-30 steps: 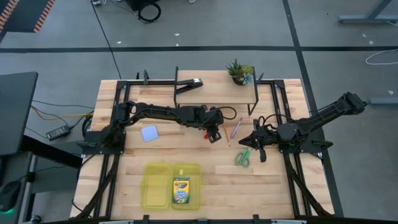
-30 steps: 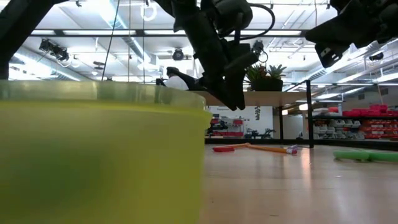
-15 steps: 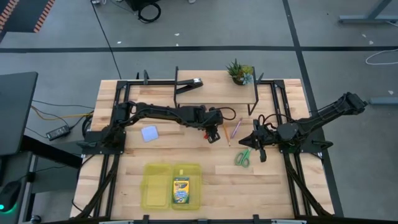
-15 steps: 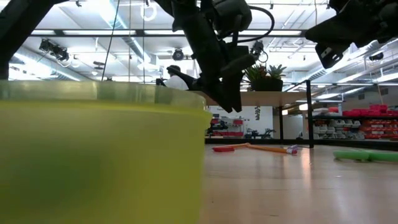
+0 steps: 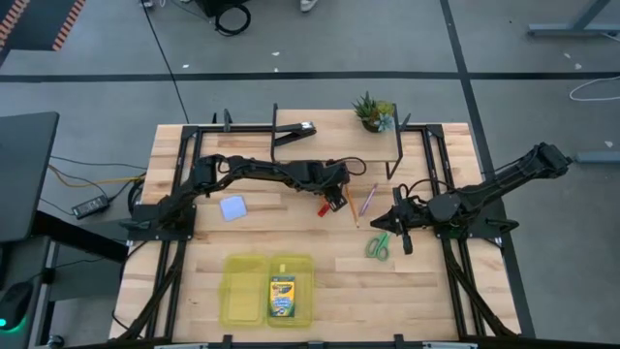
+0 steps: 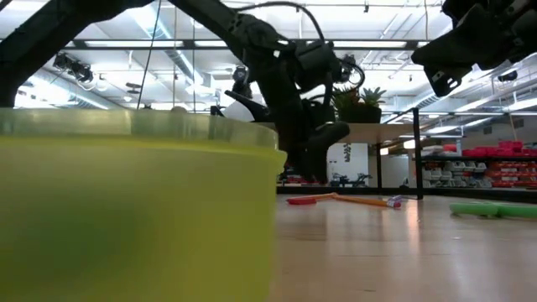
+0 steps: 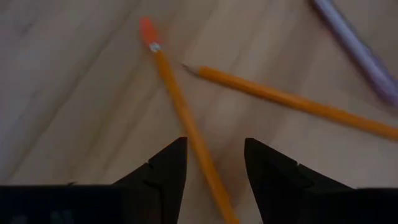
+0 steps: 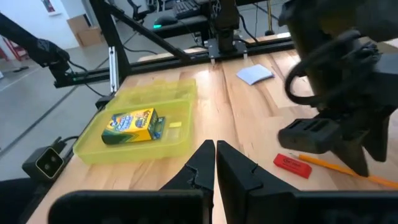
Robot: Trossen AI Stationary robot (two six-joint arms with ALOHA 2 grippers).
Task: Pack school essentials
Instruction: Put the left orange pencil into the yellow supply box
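The work surface is a pale wooden desk framed by black rails, standing on a grey workshop floor; the low view shows shelving and ceiling lights beyond it.

My left gripper hangs close above the centre of the desk with its fingers partly open and nothing held. The slim orange pencil with a red eraser end runs straight into the gap between the fingers, so I judge this stance to be the alignment for a pinch on its shaft. A second orange pencil lies just beside it at an angle, tip near the first, and the pink-purple pencil lies farther out. Lying this near each other, they could make the fingers catch two pencils at once.

My right gripper waits fully closed and empty near the right rail, by the green-handled scissors, well clear of the left arm's work.

The translucent yellow-green plastic tray sits at the near edge of the desk and already carries the yellow-green crayon box. The short red flat piece lies close to the left gripper, and the pale bluish-white block lies apart to the left. All of these remain unpacked.
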